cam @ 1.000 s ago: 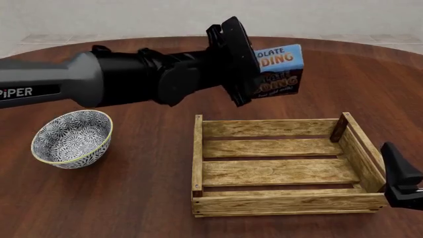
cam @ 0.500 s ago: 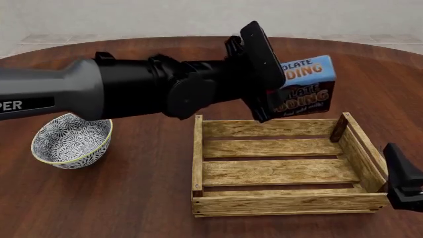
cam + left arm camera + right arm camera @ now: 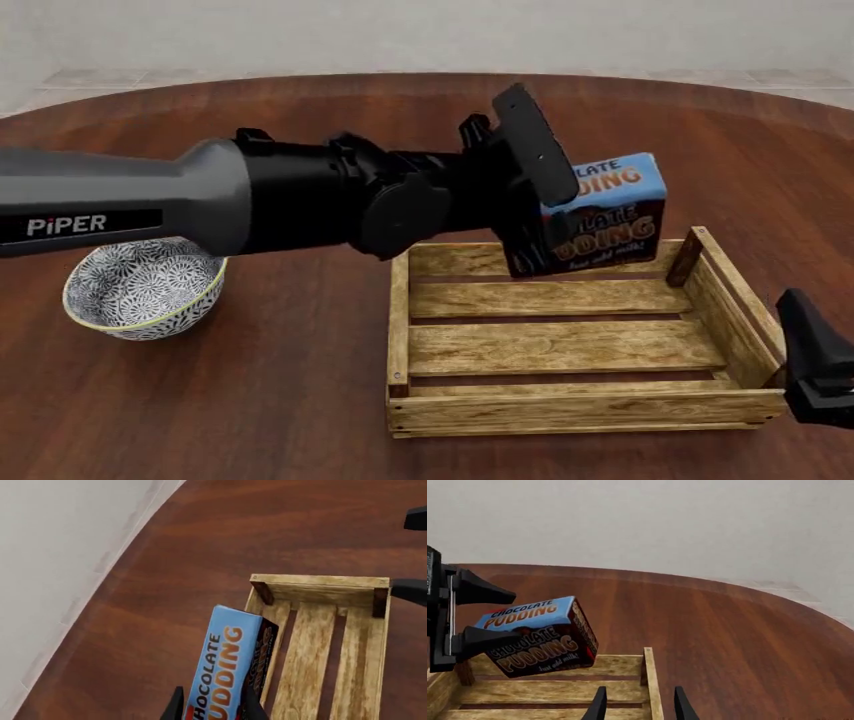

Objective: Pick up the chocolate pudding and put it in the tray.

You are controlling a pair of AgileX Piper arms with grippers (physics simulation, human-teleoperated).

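Note:
My left gripper is shut on the chocolate pudding, a blue-topped, dark brown carton. It holds the carton tilted in the air over the far side of the tray, a shallow wooden slat crate. In the left wrist view the pudding sits between the fingers, above the tray's far side. My right gripper is open and empty just outside the tray's near right corner. In the right wrist view its fingers stand apart over the tray's rim, with the pudding ahead.
A round blue-and-white patterned bowl stands on the dark wooden table to the left of the tray, partly under my left arm. A pale wall lies beyond the table's far edge.
My left gripper has carried the pudding to the right and then downward, from beyond the tray to just above its far side. The right gripper has stayed put.

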